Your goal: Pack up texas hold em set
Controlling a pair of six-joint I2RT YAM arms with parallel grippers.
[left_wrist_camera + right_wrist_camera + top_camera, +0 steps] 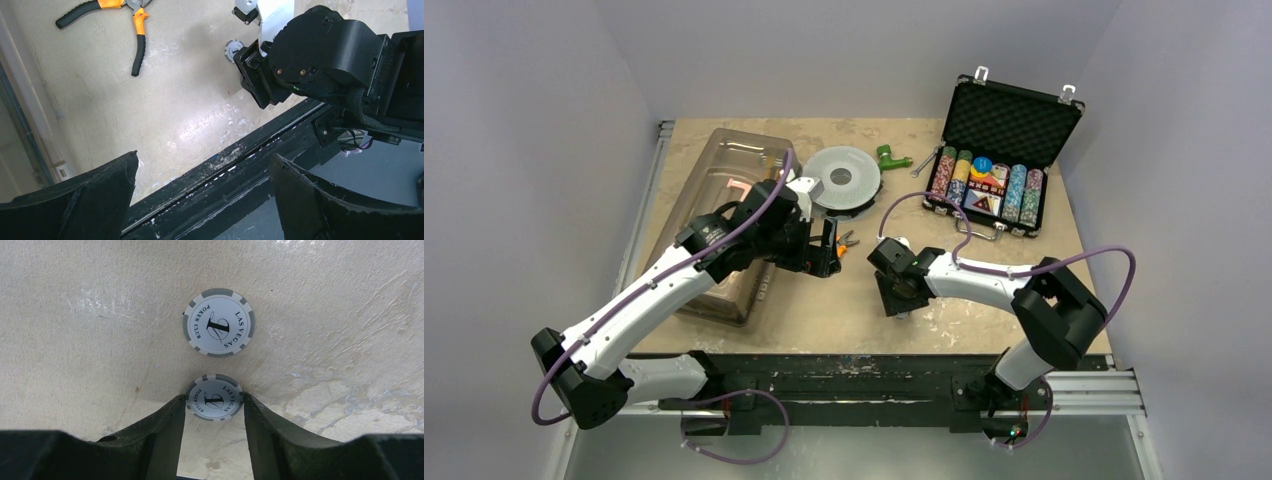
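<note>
Right gripper (214,399) pinches one white-grey poker chip (214,406) at mid-table; left gripper (204,157) is spread wide with nothing in it.

Beige table (844,300), scuffed. Clear bin (734,160) lies along its left side, partly under the left arm. Black briefcase (1009,120) sits at the far right corner, lid up, foam showing, chip rows (984,190) in its base, well apart from both grippers. Grey spool (842,180) is at far centre, between bin and case. Orange-black pliers (138,40) lie flat near the left gripper. A second chip (218,322), marked LAS VEGAS POKER CLUB, lies flat on the table just beyond the pinched one, not touching it. Can't tell whether the pinched chip is off the table.
</note>
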